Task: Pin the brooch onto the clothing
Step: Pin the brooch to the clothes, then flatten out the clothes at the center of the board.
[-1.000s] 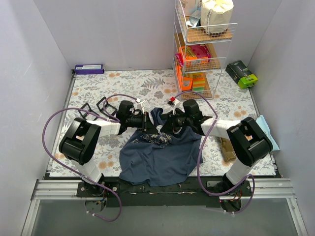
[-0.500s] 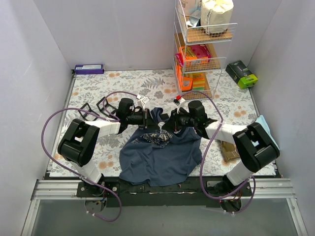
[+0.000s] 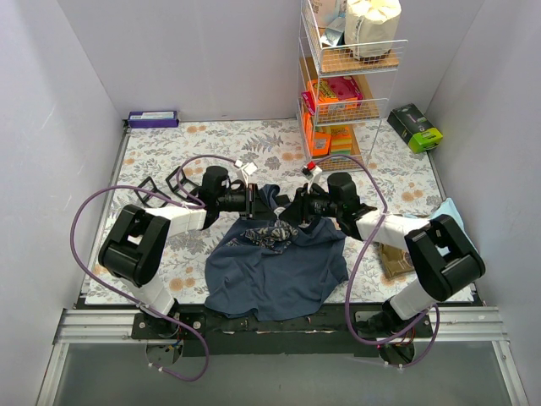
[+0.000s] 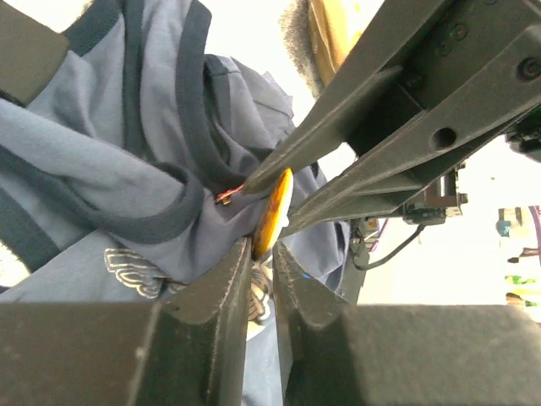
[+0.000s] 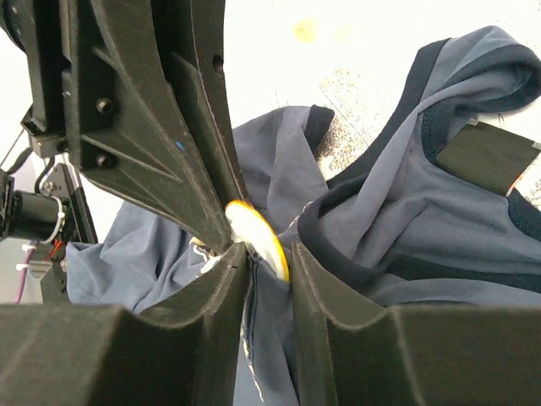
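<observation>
While the left gripper (image 4: pixel 262 251) stays clamped on the lower edge of the brooch (image 4: pixel 272 211), the right gripper (image 5: pixel 269 254) pinches the same yellow-rimmed disc from the opposite side, and the two sets of fingertips nearly touch. A fold of the shirt (image 3: pixel 275 275) is caught there, right at its dark neck trim (image 4: pixel 161 224), with a coppery pin end showing against the cloth. Over the last second both wrists have risen a little and the right elbow has swung outward — pinning looks underway, not yet visibly fastened.
</observation>
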You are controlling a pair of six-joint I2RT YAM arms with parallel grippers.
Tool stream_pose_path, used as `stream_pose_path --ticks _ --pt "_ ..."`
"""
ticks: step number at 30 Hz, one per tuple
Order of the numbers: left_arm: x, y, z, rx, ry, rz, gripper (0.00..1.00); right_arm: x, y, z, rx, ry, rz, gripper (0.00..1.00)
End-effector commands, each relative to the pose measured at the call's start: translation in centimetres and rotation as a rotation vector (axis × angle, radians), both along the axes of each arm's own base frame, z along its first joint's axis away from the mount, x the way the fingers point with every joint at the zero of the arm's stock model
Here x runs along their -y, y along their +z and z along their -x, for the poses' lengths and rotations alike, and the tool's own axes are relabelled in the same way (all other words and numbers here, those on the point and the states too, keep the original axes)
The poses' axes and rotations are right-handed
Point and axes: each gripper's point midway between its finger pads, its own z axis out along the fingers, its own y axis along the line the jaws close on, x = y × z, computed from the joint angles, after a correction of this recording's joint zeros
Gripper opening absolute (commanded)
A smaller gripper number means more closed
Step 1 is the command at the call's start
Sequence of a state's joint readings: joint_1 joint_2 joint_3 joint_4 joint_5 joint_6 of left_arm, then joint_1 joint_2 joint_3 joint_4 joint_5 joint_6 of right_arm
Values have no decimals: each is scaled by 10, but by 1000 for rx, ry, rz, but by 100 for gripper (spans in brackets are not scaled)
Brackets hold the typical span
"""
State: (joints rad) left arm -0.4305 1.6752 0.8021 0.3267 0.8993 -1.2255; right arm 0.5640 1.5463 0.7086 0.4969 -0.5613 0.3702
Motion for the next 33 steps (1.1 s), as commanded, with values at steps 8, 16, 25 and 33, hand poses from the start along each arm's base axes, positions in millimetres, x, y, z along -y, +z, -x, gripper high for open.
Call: stream_pose_path --ticks 8,16,25,33 --pt "-1 62 -19 207 13 58 84 20 11 3 36 -43 52 64" --pt "-43 57 -61 352 217 -207 98 59 25 -11 47 -186 116 76" --pt "-71 -21 -77 163 218 -505 98 124 11 -58 34 -385 297 76" --pt "-69 -56 -70 50 152 -542 97 132 -27 -94 -20 -386 416 74"
